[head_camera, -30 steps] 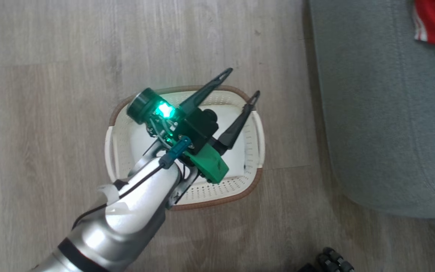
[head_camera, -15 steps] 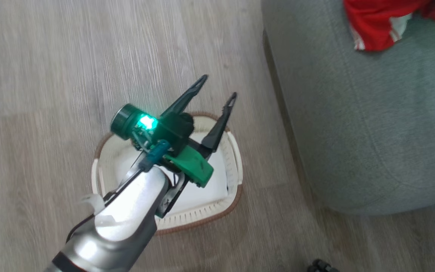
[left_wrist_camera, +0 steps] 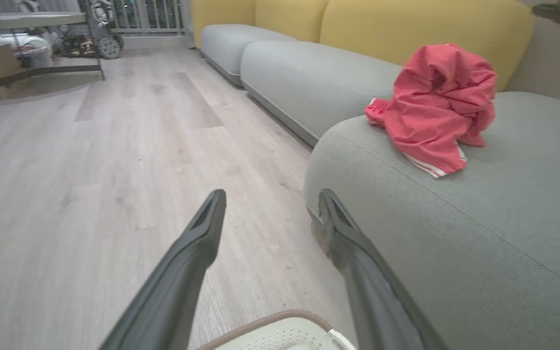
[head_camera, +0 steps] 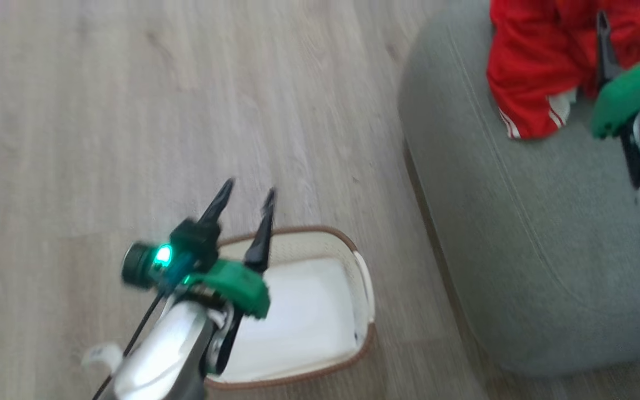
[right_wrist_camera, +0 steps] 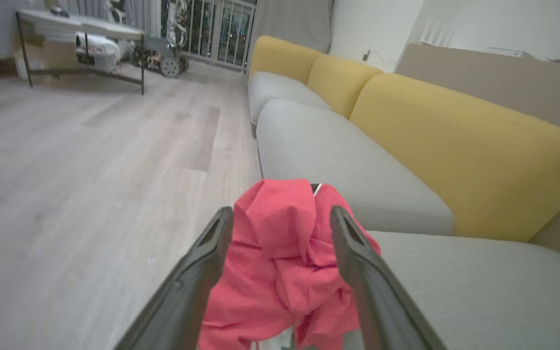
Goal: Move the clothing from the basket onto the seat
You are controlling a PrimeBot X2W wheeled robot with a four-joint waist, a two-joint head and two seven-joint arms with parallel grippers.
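Observation:
The red clothing [head_camera: 542, 72] lies bunched on the grey-green seat [head_camera: 520, 222] near its far corner. My right gripper [head_camera: 628, 22] hangs over it, open. In the right wrist view the clothing [right_wrist_camera: 280, 253] sits between and beyond the spread fingers of that gripper [right_wrist_camera: 281, 214]. The cream basket [head_camera: 365, 289] stands on the floor beside the seat, with a white liner [head_camera: 298, 316] inside. My left gripper [head_camera: 248, 191] is open and empty above the basket's far rim. In the left wrist view this gripper [left_wrist_camera: 271, 197] points past the basket rim [left_wrist_camera: 270, 323] over the open floor along the seat's edge, with the clothing [left_wrist_camera: 435, 107] off to the right.
Pale wood floor [head_camera: 131, 111] spreads to the left of the basket. A row of grey cushions with yellow backs [right_wrist_camera: 455, 141] runs on beyond the seat. A metal-legged table [right_wrist_camera: 80, 29] with clutter stands far across the room.
The head camera has swung toward the seat, bringing the right gripper and more of the clothing into view. My left gripper has shifted from over the basket's middle to its far rim.

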